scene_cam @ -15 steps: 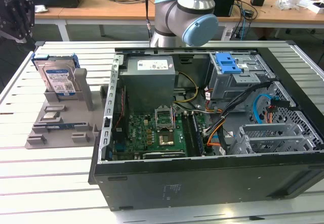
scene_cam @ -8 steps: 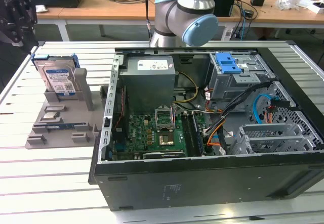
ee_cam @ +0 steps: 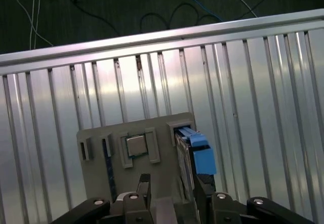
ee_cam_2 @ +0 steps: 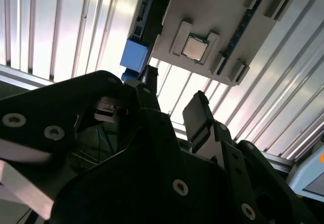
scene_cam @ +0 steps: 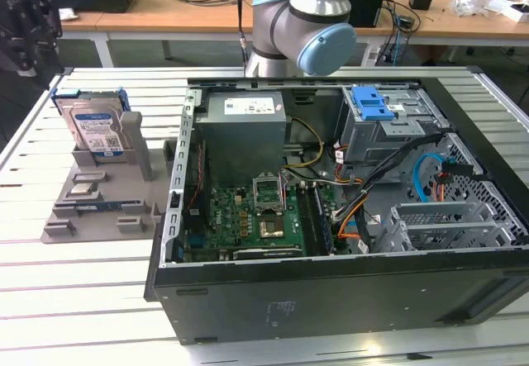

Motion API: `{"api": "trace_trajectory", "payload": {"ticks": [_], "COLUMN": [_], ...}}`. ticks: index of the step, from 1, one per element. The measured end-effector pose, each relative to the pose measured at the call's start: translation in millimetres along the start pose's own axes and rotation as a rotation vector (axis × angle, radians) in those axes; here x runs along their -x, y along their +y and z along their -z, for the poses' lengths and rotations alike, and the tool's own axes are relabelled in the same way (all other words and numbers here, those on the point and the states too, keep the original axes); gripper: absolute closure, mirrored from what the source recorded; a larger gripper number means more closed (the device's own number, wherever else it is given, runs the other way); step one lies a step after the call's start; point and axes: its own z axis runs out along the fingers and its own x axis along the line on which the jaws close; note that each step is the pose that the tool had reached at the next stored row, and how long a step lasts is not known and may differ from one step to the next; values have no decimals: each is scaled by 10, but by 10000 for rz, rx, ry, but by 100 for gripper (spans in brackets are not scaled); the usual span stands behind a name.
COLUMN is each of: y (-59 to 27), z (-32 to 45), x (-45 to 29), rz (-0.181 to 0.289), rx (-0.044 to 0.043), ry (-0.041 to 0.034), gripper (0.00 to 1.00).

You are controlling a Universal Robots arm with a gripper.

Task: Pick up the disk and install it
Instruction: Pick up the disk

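Where the disk [scene_cam: 92, 126] stands: on edge in a grey holder [scene_cam: 107, 209], at the exterior view's left, its labelled face showing inside the blue frame.
Claw [ee_cam: 172, 182]: fingers [ee_cam: 144, 183] apart and gripping nothing; in both wrist views it hangs over the holder, clear of the disk.
Chip [ee_cam: 135, 145]: small, silver and square, seated in a holder pocket near the disk.
Surface [scene_cam: 83, 300]: ribbed metal, carrying the holder and the case.
Case [scene_cam: 331, 300]: open, just beside the holder towards the exterior view's right, with a board, cables, a grey box [scene_cam: 244, 110] and a blue latch [scene_cam: 369, 102] inside.
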Motion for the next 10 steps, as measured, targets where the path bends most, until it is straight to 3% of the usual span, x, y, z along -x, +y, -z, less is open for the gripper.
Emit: {"api": "trace_trajectory", "payload": {"ticks": [10], "y": [28], "z": [-51], "x": [189], "rz": [480], "rx": [10], "ry": [17], "gripper": [52]}}
